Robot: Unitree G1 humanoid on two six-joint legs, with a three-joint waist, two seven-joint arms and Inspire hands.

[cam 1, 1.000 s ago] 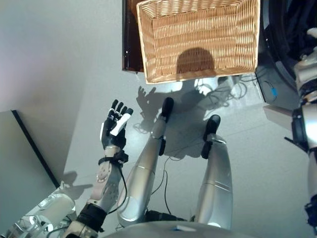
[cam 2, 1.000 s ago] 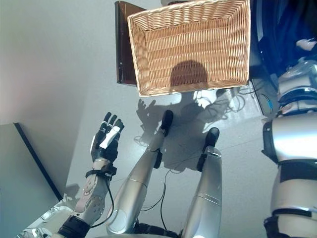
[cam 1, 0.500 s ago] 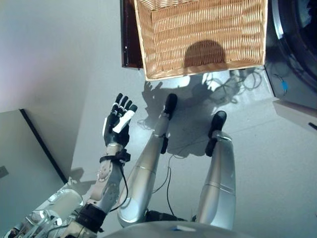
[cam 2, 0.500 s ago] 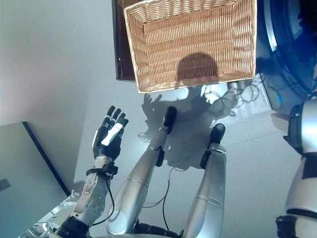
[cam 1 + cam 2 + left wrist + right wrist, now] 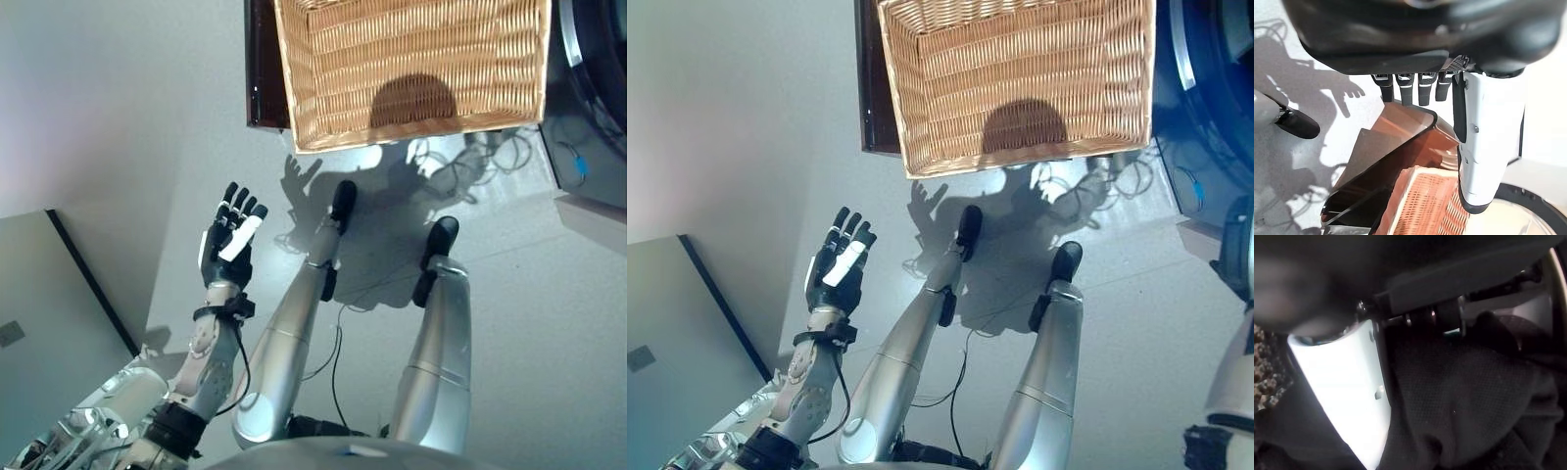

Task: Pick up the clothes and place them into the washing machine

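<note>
An empty wicker basket (image 5: 411, 69) sits on a dark brown stand (image 5: 263, 69) straight ahead. The washing machine (image 5: 1205, 98) stands to its right, its dark round opening cut off by the view's edge. My left hand (image 5: 230, 240) is raised over the floor on the left, open and holding nothing. Only my right arm (image 5: 1234, 294) shows at the right edge, reaching toward the machine. In the right wrist view my right hand (image 5: 1342, 382) lies against dark clothing (image 5: 1464, 396), its white-covered thumb straight and its fingers curled.
A grey panel (image 5: 39, 323) with a dark edge stands at the lower left. A tangle of cables (image 5: 470, 162) lies on the pale floor between the basket and the machine.
The whole picture has shifted, so the camera moved. My right arm has left the left eye view and shows less in the right eye view. The left hand stays raised and open.
</note>
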